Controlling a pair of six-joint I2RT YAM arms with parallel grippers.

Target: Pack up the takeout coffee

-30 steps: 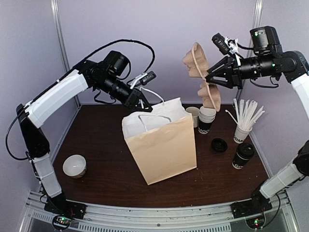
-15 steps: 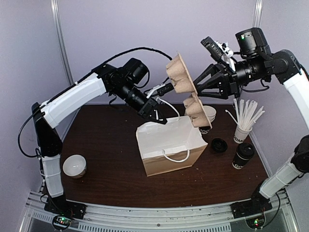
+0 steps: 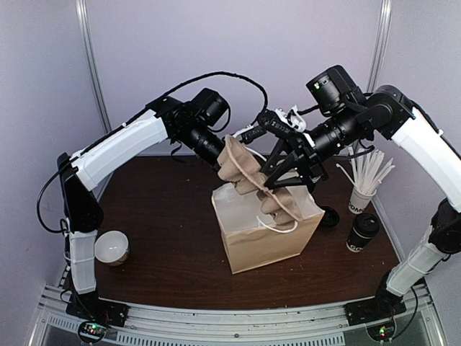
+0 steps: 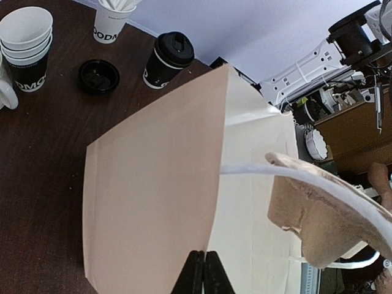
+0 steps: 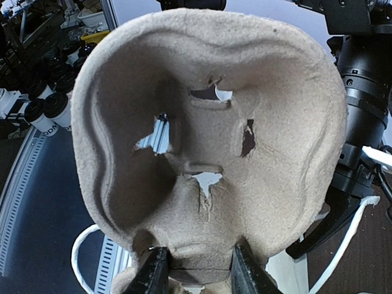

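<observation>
Table [image 3: 158,238]: dark brown, under both arms.
Paper bag [image 3: 266,234]: tan, upright, mouth open, directly below right gripper [image 5: 197,269]. Its white handle cord [image 4: 257,171] runs close past left gripper [image 4: 197,272].
Cup carrier [image 5: 208,122]: moulded pulp, hanging on edge from right gripper. Lower end is at the bag mouth; can't tell if it's inside.
Right gripper: fingers clamped on the carrier's narrow middle, one each side.
Left gripper: fingers pressed together above the bag's top rim, across the carrier from right gripper. Can't tell if the cord is pinched.
Takeout coffee [image 3: 362,232]: black lid on, upright on the table outside the bag. It's lower than right gripper and off to its right, well apart from both grippers.
Stick cup [image 3: 360,196]: just behind the coffee, same side of right gripper.
Cup stack [image 4: 27,49]: on the table, far side of the bag from left gripper.
Loose lid [image 4: 98,75]: black, flat on the table between cup stack and coffee.
</observation>
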